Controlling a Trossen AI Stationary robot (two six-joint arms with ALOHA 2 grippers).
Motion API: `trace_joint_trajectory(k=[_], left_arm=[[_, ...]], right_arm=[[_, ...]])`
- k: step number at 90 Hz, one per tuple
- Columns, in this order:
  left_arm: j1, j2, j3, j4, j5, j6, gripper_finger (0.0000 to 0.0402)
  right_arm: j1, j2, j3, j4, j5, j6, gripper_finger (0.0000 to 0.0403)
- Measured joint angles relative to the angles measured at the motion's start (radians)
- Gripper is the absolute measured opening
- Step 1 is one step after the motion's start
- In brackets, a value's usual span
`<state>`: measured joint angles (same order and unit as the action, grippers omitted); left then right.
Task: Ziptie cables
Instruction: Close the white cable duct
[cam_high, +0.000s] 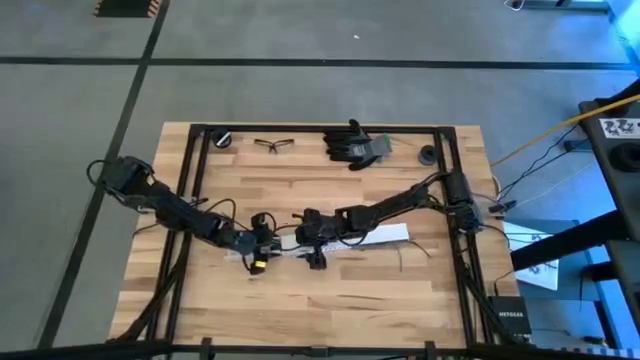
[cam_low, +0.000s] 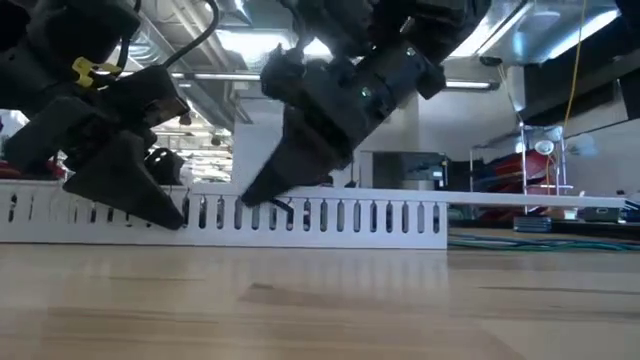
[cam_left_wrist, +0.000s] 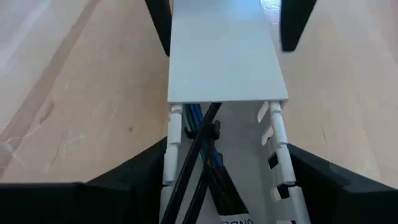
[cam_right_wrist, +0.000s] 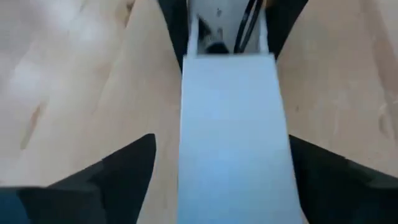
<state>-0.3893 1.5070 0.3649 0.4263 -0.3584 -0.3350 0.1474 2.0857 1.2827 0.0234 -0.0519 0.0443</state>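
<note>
A white slotted cable duct (cam_low: 350, 215) lies along the middle of the table. A flat white cover (cam_left_wrist: 224, 56) closes most of its length. At its uncovered end, dark and blue cables (cam_left_wrist: 199, 143) lie inside the channel. My left gripper (cam_high: 262, 250) stands astride this uncovered end, one finger at each side wall. My right gripper (cam_high: 315, 250) hangs open over the covered stretch (cam_right_wrist: 233, 137), one finger on each side. A gap shows between the cover and one of its fingers. My left gripper has the duct's uncovered end between its two fingers. The fingertips (cam_left_wrist: 163, 146) meet the slotted side walls (cam_left_wrist: 175, 134) from outside. The fingers slant down from the table's left and lie along the duct. The duct rests flat on the table.
Black gloves (cam_high: 355, 145), safety glasses (cam_high: 272, 145) and two small black round things (cam_high: 222, 138) (cam_high: 428, 155) lie along the far edge. A thin loose wire (cam_high: 415, 250) lies right of the duct. Black frame rails (cam_high: 455, 230) run along the table's sides.
</note>
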Motion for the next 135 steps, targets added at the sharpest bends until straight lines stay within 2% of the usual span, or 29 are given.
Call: trace_joint_trajectory(k=[10,26,46,61,76,108,135], left_arm=[[0.000,0.000,0.000,0.000,0.000,0.000,0.0236],[0.000,0.000,0.000,0.000,0.000,0.000,0.0236],[0.003,0.000,0.000,-0.002,0.002,0.001,0.0236],[0.011,-0.002,-0.002,-0.003,0.008,0.002,0.0236],[0.011,0.005,-0.003,0.001,0.017,0.002,0.0236],[0.008,0.007,-0.008,-0.029,0.038,0.000,0.0237],[0.010,0.009,-0.003,-0.017,0.021,-0.047,0.0238]], right_arm=[[0.000,0.003,0.000,0.002,0.011,0.000,0.0316],[-0.003,-0.003,0.000,0.032,0.015,-0.009,0.0284],[-0.003,-0.001,0.000,0.042,0.022,-0.019,0.0211],[-0.004,0.043,0.003,0.154,0.017,0.010,0.0211],[-0.003,0.101,0.085,0.160,0.048,0.019,0.0214],[-0.003,0.246,0.316,0.089,0.032,0.005,0.0218],[-0.004,0.241,0.364,-0.044,0.034,-0.001,0.0263]])
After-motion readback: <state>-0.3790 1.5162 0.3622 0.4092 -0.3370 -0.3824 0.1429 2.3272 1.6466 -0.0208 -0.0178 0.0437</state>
